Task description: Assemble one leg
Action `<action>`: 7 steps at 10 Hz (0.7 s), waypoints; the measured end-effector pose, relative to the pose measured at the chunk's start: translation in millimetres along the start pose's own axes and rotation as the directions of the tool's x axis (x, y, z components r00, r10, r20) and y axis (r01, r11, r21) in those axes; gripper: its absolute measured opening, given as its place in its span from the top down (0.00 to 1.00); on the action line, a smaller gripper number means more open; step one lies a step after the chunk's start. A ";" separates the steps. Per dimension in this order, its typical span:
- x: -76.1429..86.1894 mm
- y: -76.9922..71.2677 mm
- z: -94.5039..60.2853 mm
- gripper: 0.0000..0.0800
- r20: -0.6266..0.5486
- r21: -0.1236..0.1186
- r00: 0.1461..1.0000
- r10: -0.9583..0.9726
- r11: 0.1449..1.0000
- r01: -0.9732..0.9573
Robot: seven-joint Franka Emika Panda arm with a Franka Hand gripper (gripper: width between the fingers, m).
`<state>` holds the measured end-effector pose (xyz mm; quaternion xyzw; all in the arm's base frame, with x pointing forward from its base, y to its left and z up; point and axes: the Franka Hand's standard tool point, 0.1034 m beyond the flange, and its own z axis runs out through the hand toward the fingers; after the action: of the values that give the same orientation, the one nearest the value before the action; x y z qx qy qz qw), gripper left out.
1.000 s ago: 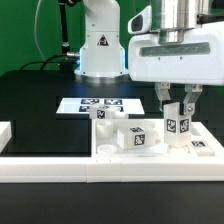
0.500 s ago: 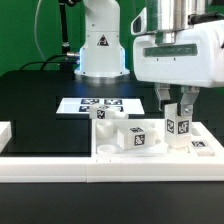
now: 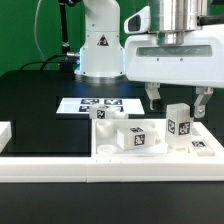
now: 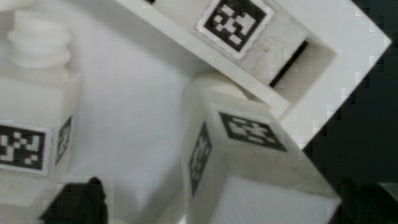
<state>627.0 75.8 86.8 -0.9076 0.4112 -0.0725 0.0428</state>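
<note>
One leg, a small white block with tag markers, stands upright at the exterior view's right end of the large flat white panel. My gripper is open right above it, with one finger on each side of its top and not touching it. A second leg lies on the panel to the exterior view's left of the first. In the wrist view the upright leg sits between my dark fingertips, and another leg shows beside it.
The marker board lies on the black table behind the panel. The robot's white base stands at the back. A white block sits at the exterior view's left edge, and a white rail runs along the front.
My gripper has opened and let go of the upright leg. The leg stays standing where it was.
</note>
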 end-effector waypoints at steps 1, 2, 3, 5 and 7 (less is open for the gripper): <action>-1.8 -0.3 0.3 0.19 0.001 -0.008 0.995 -0.100 0.995 0.100; -6.0 -2.9 0.7 0.19 0.000 -0.026 0.976 -0.218 0.976 0.218; -6.9 -4.9 0.2 0.19 -0.002 -0.032 0.941 -0.339 0.940 0.339; -6.6 -4.9 1.0 0.19 0.001 -0.037 0.860 -0.511 0.859 0.511; -5.3 -7.7 -0.6 0.19 0.002 -0.048 0.751 -0.660 0.750 0.659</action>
<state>629.1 84.9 87.9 -0.9945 0.0667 -0.0803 -0.0094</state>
